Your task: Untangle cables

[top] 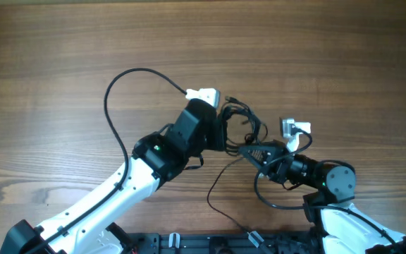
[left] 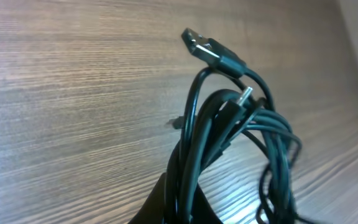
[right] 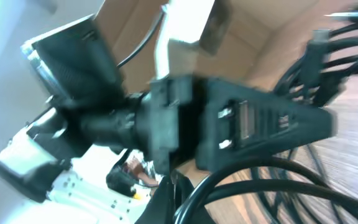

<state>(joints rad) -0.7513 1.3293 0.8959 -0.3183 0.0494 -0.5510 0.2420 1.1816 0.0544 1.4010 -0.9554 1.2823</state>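
The cables (top: 244,120) form a black tangled bundle just right of the table's middle. My left gripper (top: 225,132) is shut on the bundle from the left. In the left wrist view several strands rise out of the left gripper (left: 188,190), with a flat USB plug (left: 207,48) on top and a silvery tip (left: 245,96) below it. My right gripper (top: 245,150) reaches in from the right, just under the bundle. In the right wrist view the right gripper (right: 174,198) is shut, and a cable strand (right: 260,174) curves out from it. One thin strand (top: 217,185) trails toward the near edge.
A thicker black arm wire (top: 111,106) loops wide on the left of the left arm. The left arm's black gripper body (right: 253,124) fills the middle of the right wrist view, close to my right fingers. Bare wooden table (top: 62,56) lies beyond and to both sides.
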